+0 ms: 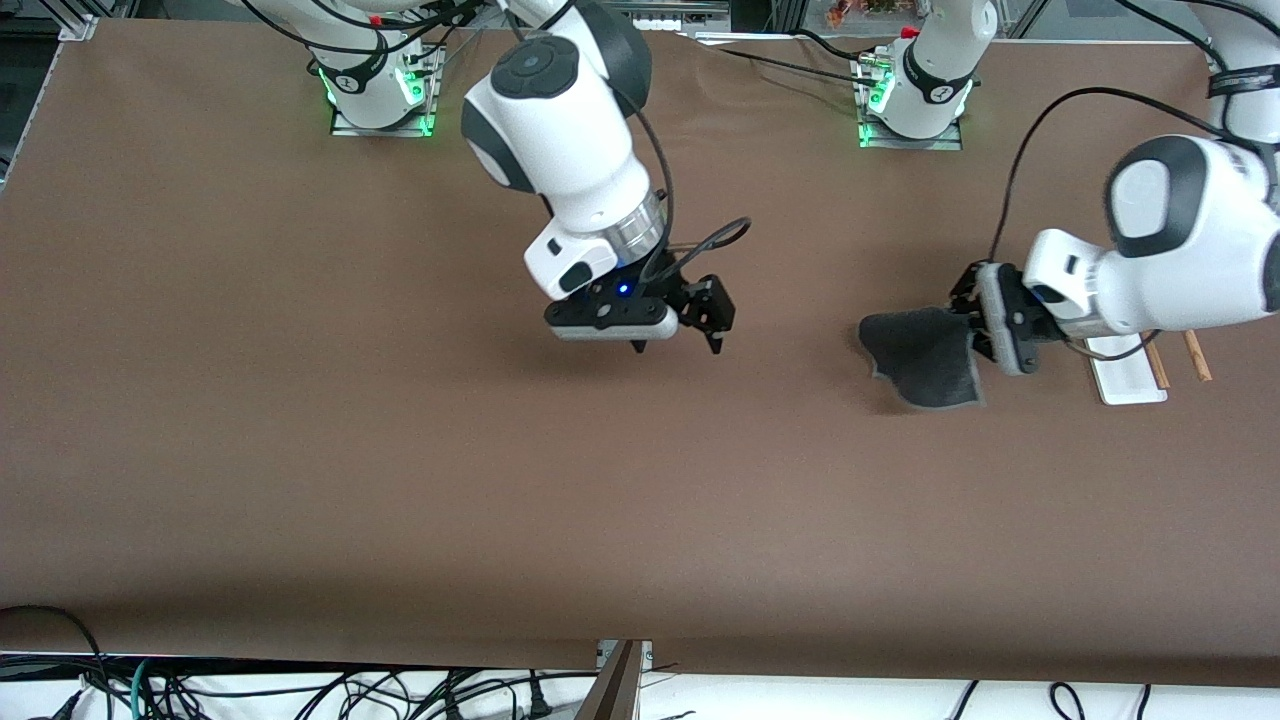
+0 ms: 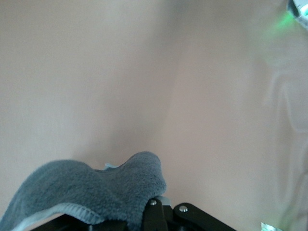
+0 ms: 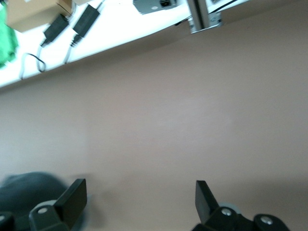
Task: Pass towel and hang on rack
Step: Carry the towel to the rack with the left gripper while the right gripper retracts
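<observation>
Towel (image 1: pixel 925 357) held at one edge by the left tool (image 1: pixel 968 318), whose fingers are clenched on the cloth; the dark grey side faces up, with a pale stitched edge along its border. It hangs out from the tool toward the middle of the brown desk (image 1: pixel 300 450), at the left arm's end. In the left wrist view the grey pile (image 2: pixel 91 192) bulges over the black fingers (image 2: pixel 154 214), the pale hem showing along its lower fold. Rack (image 1: pixel 1130 375) on the desk just beside the left tool, toward the left arm's end, largely covered by the arm: one end of the white base and the ends of two light-brown rods (image 1: pixel 1196 356) show. Right tool (image 1: pixel 680 340) over the bare middle of the desk, well apart from the towel, released with fingers spread; the right wrist view shows both fingertips (image 3: pixel 72 197) apart with nothing between them.
</observation>
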Motion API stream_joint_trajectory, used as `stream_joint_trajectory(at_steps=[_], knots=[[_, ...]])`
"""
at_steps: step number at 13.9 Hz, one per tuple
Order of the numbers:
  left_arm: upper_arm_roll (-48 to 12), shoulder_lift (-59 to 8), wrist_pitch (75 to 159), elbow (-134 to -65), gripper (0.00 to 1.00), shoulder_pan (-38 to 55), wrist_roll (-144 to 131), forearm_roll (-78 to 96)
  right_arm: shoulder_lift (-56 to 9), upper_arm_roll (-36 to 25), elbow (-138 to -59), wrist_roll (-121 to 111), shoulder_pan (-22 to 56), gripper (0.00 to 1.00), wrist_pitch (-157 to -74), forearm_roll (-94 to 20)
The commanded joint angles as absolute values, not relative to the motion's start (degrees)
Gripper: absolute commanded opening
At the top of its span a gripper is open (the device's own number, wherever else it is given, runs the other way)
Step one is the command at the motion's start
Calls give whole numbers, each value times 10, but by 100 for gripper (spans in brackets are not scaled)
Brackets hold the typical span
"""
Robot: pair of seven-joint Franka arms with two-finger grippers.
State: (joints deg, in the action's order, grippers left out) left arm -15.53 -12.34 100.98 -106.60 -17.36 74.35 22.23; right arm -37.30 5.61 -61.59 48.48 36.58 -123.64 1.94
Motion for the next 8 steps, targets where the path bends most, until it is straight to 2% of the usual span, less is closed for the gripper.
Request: stream_joint_trajectory(at_steps=[1, 5, 8], knots=[[-160, -127, 948, -1050, 0, -241, 761, 207, -362, 62, -618, 364, 324, 100, -1165, 25], [-160, -145, 915, -1050, 0, -365, 853, 163, -304, 48, -618, 242, 247, 100, -1005, 23], [-161, -148, 914, -1042, 0, -445, 928, 105, -255, 43, -646, 152, 174, 100, -948, 25]])
